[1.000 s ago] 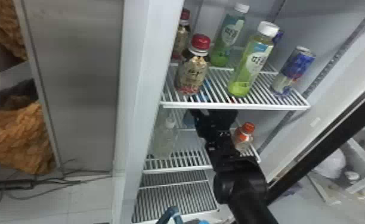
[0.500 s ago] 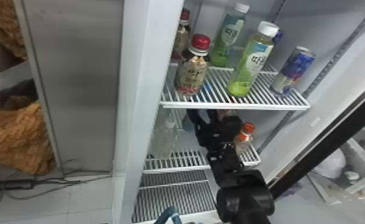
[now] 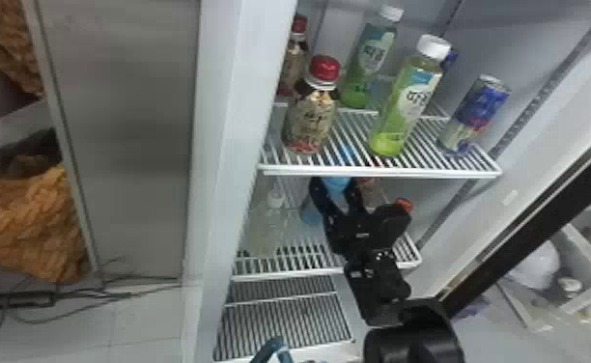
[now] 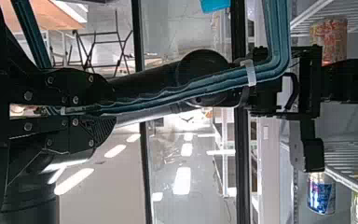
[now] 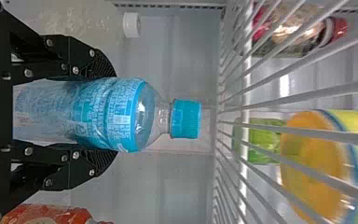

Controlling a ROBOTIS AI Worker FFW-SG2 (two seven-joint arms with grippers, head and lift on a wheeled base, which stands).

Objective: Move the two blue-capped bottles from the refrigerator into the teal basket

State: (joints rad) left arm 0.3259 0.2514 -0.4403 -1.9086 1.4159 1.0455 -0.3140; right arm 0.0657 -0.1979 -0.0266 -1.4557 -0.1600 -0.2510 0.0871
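Note:
In the head view, my right gripper [image 3: 336,190] is on the middle shelf with its fingers on both sides of a blue-capped bottle [image 3: 336,183]. The right wrist view has the right gripper [image 5: 114,114] shut on that bottle [image 5: 121,116], its blue cap [image 5: 186,119] pointing away from the palm. The same blue bottle [image 3: 311,212] shows left of the right gripper, partly covered. The teal basket's handle [image 3: 273,345] shows at the bottom edge of the head view. In the left wrist view, the left gripper [image 4: 105,112] is shut on the teal handle [image 4: 186,95].
The upper shelf [image 3: 386,171] overhangs the right gripper, carrying red-capped bottles [image 3: 311,116], white-capped bottles [image 3: 405,101] and a blue can [image 3: 475,116]. A clear bottle [image 3: 265,227] stands left, an orange-capped one [image 3: 403,205] right. The refrigerator's left wall [image 3: 227,159] is beside them.
The right arm has shifted in the refrigerator, its wrist turning and its elbow side moving right and down. The blue bottle now shows between the right fingers in the head view.

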